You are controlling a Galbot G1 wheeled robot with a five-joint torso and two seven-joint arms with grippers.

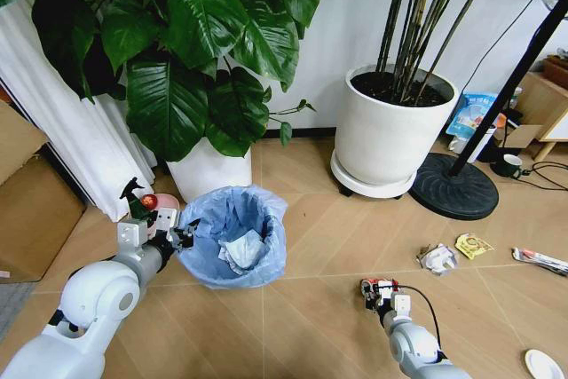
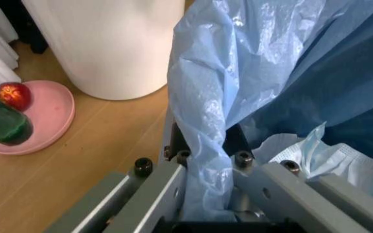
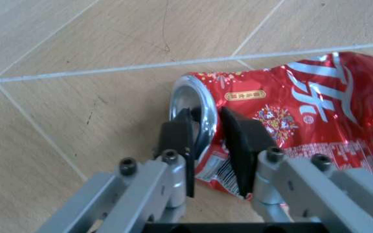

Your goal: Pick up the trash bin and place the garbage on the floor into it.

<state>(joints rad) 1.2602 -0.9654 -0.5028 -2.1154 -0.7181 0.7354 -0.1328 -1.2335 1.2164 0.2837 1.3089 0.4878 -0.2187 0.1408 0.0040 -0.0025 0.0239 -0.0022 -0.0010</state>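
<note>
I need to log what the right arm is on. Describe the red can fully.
The red can is a crushed, flattened metal drinks can, shiny red with white lettering, small gold ornaments and a barcode near its silver rim. It lies on its side on the wooden floor. The right gripper has one of its dark fingers on each side of the rim, apparently pinching it. In the head view it sits at the right gripper's tip, to the right of the trash bin.

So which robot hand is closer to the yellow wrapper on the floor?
The right. The right gripper is down on the floor, pinching a crushed red can, with the yellow wrapper off to its right. The left gripper is across the floor, clamped on the trash bin's bag-covered rim.
</note>
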